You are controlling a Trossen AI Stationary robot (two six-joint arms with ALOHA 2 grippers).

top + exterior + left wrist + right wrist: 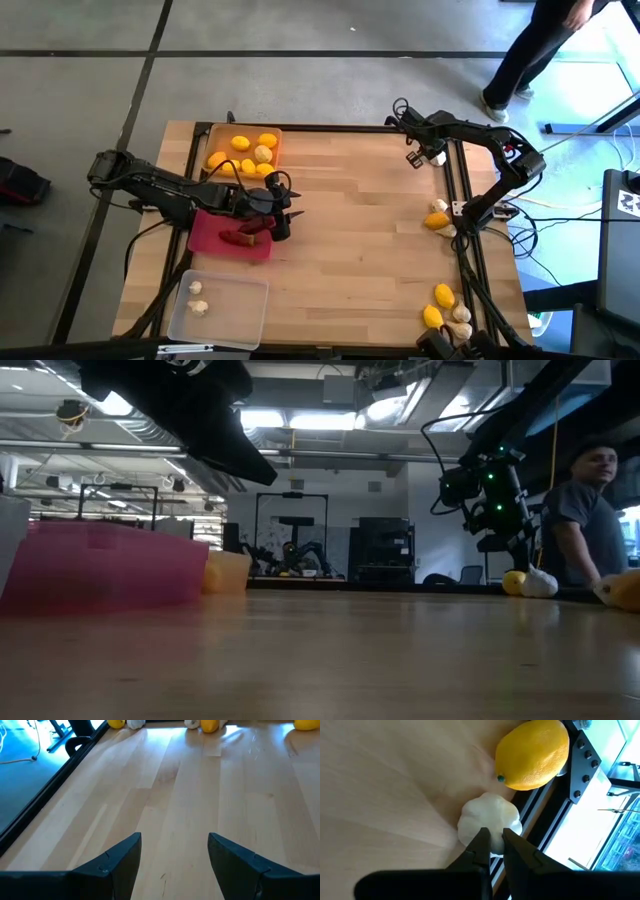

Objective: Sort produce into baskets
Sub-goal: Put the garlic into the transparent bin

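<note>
Right wrist view shows the grip: right pincer (493,840) clenched on a garlic (489,822), bulb between the fingertips, lemon (532,755) just beyond it at the tabletop (380,785) edge. High view shows the arm and the garlic there. Left pincer (174,851) released, fingers apart, nothing between them, hovering by the red basket (205,235), which holds a chilli (243,238).

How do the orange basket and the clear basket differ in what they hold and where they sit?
The orange basket sits at the table's far edge and holds lemons plus one pale garlic bulb; the clear basket sits at the near edge and holds only two garlic bulbs. The orange basket is tinted, the clear basket whitish. Both are shallow rectangular trays on the left side.
</note>
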